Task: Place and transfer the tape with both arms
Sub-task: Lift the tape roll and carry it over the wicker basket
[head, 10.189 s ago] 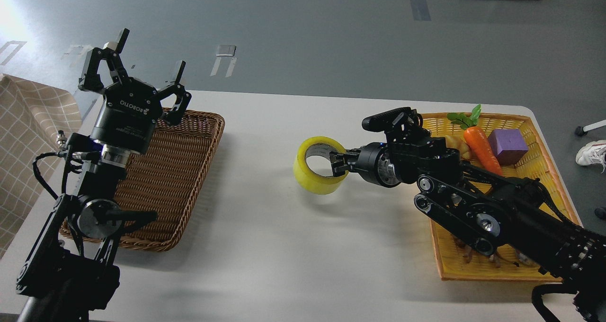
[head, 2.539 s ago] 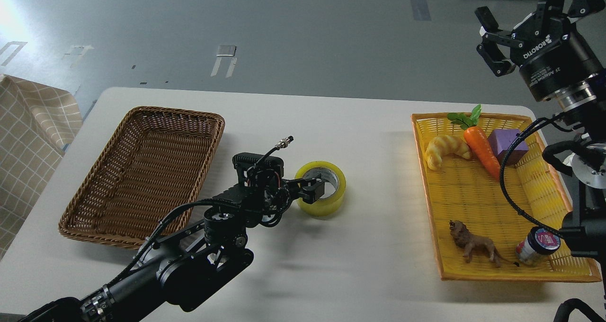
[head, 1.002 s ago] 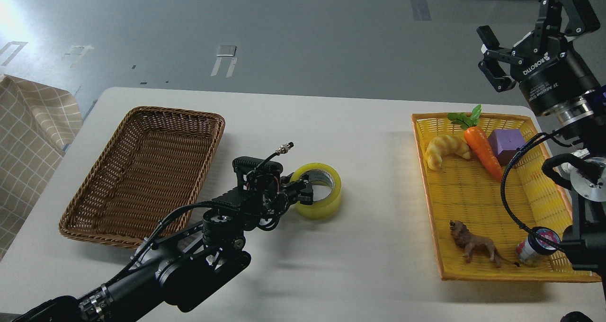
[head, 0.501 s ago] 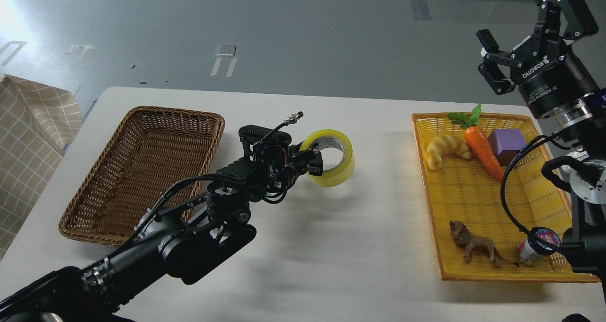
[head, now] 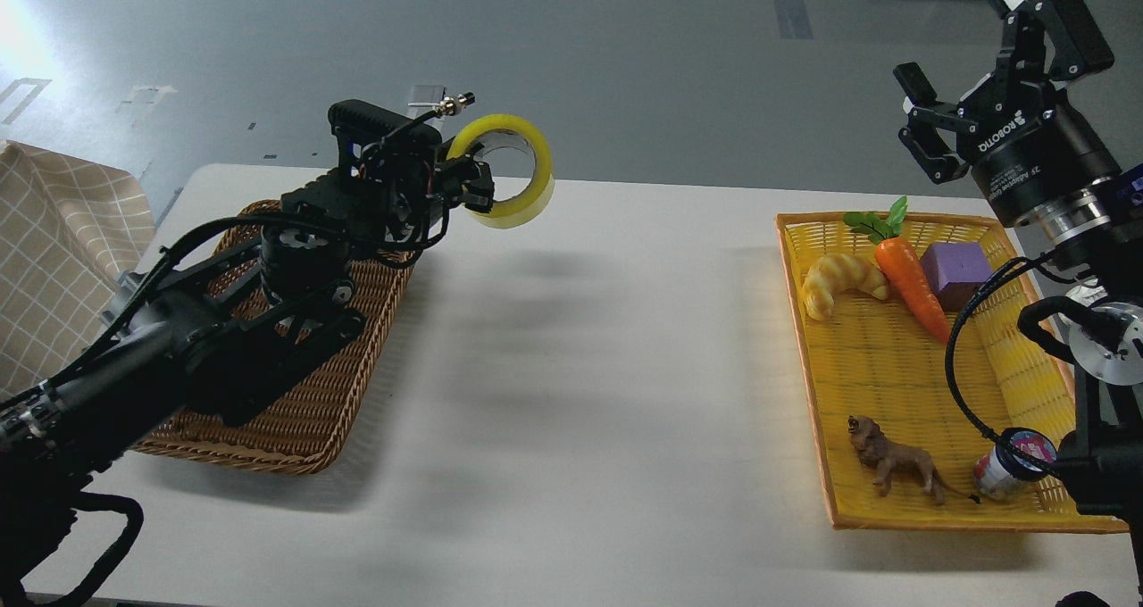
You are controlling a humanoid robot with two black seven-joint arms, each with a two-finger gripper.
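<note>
The tape point(head: 516, 203), a translucent yellow roll with a whitish core, hangs in the air above the table's far edge, just right of the brown wicker basket point(head: 268, 428). My left gripper point(head: 475, 193) is shut on the roll's left rim, one finger inside the core, and holds it well above the table. My left arm lies across the brown basket. My right gripper point(head: 960, 54) is open and empty, raised high at the far right above the yellow tray point(head: 857, 357).
The yellow tray holds a croissant toy point(head: 839, 281), a carrot point(head: 906, 277), a purple block point(head: 955, 272), a lion figure point(head: 897, 469) and a small jar point(head: 1009, 473). A checked cloth point(head: 54, 250) hangs at the left. The white table point(head: 580, 393) lies between basket and tray.
My left gripper closed on the tape on the table, lifted it and has swung it up and left towards the brown basket. My right arm, which set it down earlier, has since risen.
</note>
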